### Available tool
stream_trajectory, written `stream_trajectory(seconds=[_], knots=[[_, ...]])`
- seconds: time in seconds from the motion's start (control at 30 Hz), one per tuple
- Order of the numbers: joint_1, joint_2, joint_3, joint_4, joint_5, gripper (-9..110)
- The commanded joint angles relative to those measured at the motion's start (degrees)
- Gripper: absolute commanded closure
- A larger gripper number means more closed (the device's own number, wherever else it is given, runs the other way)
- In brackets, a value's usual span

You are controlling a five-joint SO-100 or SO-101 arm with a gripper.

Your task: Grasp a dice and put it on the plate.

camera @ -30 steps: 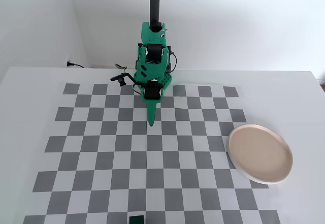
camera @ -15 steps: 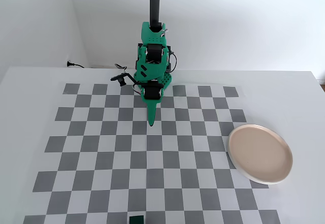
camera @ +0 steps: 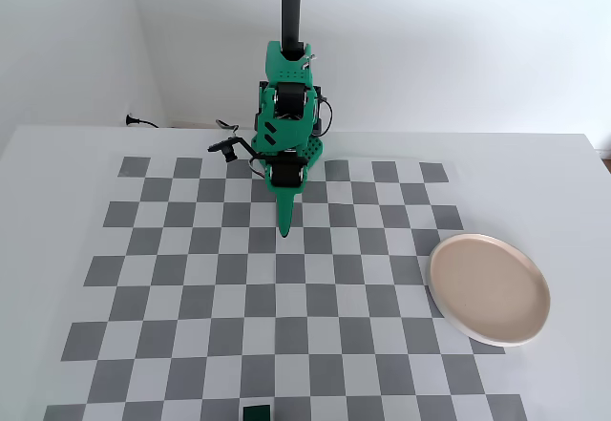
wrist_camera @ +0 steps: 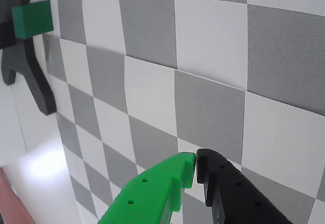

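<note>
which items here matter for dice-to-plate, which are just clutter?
Job:
- dice, bottom edge of the fixed view
- plate, right side, empty
- gripper, jaws shut, holding nothing

Just there:
- checkerboard mat
- black cable at the back wall
- small black camera beside the arm

Bright, even, soft light; the fixed view is sharp, shadows faint on the grey-and-white checkered mat (camera: 286,287). In the wrist view the mat's lines bow, and a glare patch, perhaps reflection, whitens its lower-left corner.
</note>
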Motion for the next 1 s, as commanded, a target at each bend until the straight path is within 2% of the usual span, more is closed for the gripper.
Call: stream_trajectory(seconds=[0.0,0.97], knots=[[-1.5,1.1,-0.9,0.1,-0.6,106],[-5.2,1.1,-0.9,-0.6,-4.5,106]])
